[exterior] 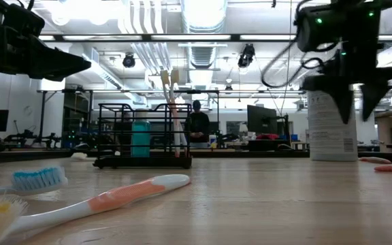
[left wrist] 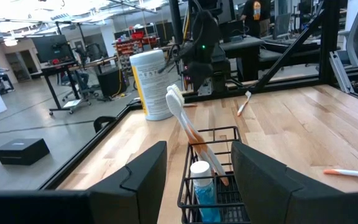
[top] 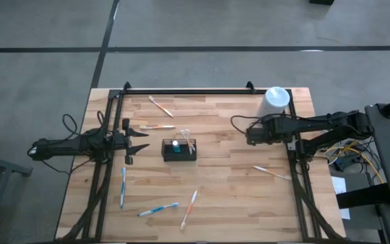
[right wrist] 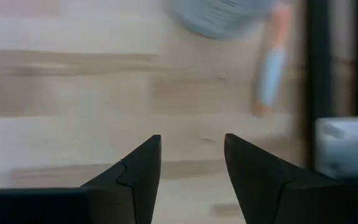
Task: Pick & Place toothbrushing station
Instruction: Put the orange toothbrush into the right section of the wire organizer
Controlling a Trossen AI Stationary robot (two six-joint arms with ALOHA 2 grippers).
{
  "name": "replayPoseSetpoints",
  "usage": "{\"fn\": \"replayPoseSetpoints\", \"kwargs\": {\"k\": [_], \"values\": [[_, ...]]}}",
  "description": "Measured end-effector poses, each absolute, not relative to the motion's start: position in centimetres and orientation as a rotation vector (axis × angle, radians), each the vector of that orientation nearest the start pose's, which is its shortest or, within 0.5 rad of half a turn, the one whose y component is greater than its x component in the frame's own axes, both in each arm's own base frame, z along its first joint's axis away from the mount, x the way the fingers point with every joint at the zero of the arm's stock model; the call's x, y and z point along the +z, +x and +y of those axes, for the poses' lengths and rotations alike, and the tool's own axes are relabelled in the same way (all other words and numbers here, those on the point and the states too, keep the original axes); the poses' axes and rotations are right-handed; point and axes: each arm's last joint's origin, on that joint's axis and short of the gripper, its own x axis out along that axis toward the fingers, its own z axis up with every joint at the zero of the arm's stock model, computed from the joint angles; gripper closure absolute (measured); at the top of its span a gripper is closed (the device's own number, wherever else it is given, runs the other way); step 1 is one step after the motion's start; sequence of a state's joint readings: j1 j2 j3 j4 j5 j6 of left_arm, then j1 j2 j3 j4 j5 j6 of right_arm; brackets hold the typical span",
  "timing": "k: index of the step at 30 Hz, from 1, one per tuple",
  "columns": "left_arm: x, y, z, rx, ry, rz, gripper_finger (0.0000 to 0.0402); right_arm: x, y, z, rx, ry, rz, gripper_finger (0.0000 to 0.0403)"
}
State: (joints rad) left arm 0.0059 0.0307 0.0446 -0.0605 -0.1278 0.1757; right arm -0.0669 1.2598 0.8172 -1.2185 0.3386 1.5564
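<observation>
From where I sit, light is even and bright, coming from ceiling strip lamps (exterior: 203,13) that glare white at twelve o'clock in the low view. The near toothbrushes (exterior: 101,199) there are soft. My right wrist view is blurred throughout. Shadows on the table (top: 235,196) are faint.

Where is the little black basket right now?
In the high view, the wire-mesh basket sits mid-table, just right of the open left gripper, holding two toothbrushes and a blue tube.
</observation>
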Motion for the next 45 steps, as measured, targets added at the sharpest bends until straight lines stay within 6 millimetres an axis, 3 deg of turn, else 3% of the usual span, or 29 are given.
{"fn": "replayPoseSetpoints", "kwargs": {"k": [3, 8, 18, 32, 38, 45], "values": [[17.0, 9.7, 0.4, 0.129, 0.178, 0.058, 0.0216, 21.1, 16.7, -2.1, -1.541, 0.920, 1.057, 0.0232], [17.1, 9.7, 0.4, 0.129, 0.178, 0.058, 0.0215, 20.9, 16.8, -2.1, -1.506, 0.870, 1.107, 0.0232], [17.1, 9.7, 0.4, 0.129, 0.178, 0.058, 0.0216, 18.4, 17.4, -3.0, -1.519, 0.711, 1.325, 0.0232], [17.0, 9.7, 0.4, 0.130, 0.178, 0.058, 0.0215, 15.5, 17.8, -5.4, -1.684, 0.726, 1.464, 0.0232], [17.1, 9.7, 0.4, 0.129, 0.178, 0.058, 0.0215, 14.7, 18.2, -6.1, -1.669, 0.783, 1.410, 0.0232], [17.1, 9.7, 0.4, 0.130, 0.178, 0.058, 0.0215, 13.6, 16.9, -5.8, -1.675, 0.797, 1.442, 0.0232]]}}
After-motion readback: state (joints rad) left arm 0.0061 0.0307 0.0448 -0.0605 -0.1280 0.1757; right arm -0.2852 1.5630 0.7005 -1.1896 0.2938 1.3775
